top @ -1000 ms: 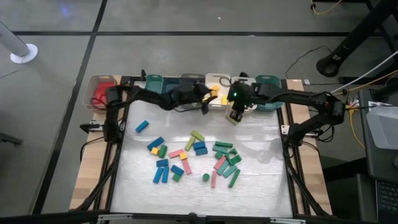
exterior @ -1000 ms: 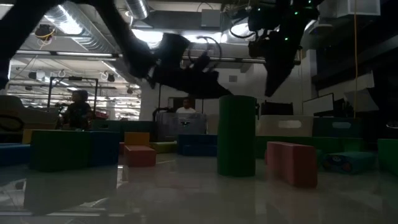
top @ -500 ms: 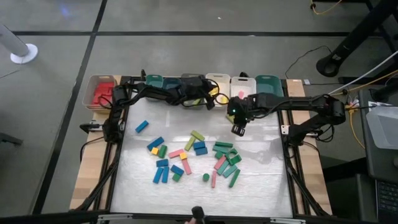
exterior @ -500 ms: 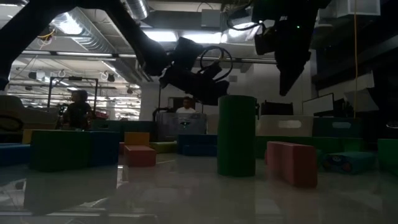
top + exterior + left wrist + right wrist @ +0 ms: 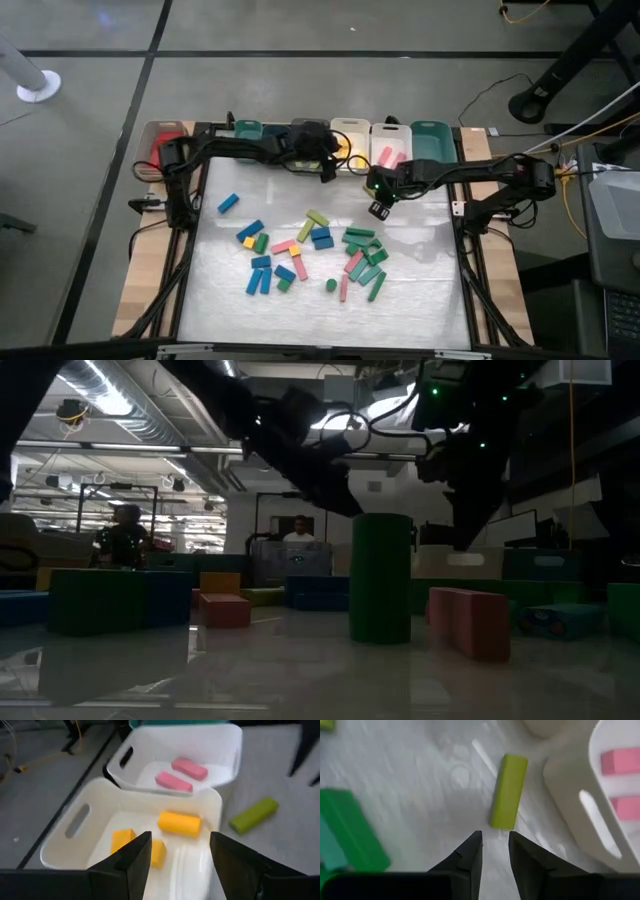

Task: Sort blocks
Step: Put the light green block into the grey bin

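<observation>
Blocks in blue, green, lime, yellow and pink (image 5: 310,245) lie scattered on the white table top. My left gripper (image 5: 180,842) stands open above the cream bin (image 5: 65,837), which holds three yellow blocks (image 5: 179,823). The white bin (image 5: 220,745) beside it holds two pink blocks (image 5: 173,781). My right gripper (image 5: 495,837) hangs over the table near the white bin (image 5: 570,795), pointing steeply down, with a narrow empty gap between its fingers. A lime block (image 5: 509,790) lies flat on the table just beyond its fingertips.
A row of bins lines the far edge: a tan one with red blocks (image 5: 160,150), teal (image 5: 248,130), grey (image 5: 305,125), cream, white and teal (image 5: 432,138). A green cylinder (image 5: 380,575) stands upright near the table's front. People show in the room behind.
My left gripper has tipped up over the cream bin. My right gripper has come away from the white bin toward the table's near edge and sunk closer to the table.
</observation>
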`<action>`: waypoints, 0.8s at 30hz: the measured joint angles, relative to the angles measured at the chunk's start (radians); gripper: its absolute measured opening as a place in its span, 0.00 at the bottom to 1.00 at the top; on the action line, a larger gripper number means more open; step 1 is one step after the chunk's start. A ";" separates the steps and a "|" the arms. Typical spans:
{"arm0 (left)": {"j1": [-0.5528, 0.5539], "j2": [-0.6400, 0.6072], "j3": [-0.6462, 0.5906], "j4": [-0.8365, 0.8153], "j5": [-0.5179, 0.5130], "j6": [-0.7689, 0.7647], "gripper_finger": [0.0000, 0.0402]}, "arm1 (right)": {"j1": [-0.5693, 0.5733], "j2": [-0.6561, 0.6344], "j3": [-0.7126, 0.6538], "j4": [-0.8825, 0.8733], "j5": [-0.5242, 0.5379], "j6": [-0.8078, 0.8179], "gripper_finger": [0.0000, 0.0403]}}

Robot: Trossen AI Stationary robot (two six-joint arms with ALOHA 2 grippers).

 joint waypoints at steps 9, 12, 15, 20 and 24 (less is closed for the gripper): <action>0.000 -0.030 0.000 -0.170 0.000 -0.006 0.46 | 0.000 0.000 -0.075 0.133 0.018 0.001 0.24; 0.000 -0.030 0.000 -0.179 0.000 -0.006 0.46 | 0.000 0.000 -0.109 0.177 0.025 0.000 0.24; 0.000 -0.030 0.000 -0.179 0.000 -0.006 0.46 | 0.000 0.000 -0.134 0.208 0.035 0.000 0.24; 0.000 -0.029 0.000 -0.177 0.000 -0.004 0.46 | 0.000 0.000 -0.137 0.261 0.035 -0.033 0.24; 0.000 -0.029 0.000 -0.177 0.000 -0.005 0.46 | 0.000 0.000 -0.137 0.301 0.037 -0.037 0.24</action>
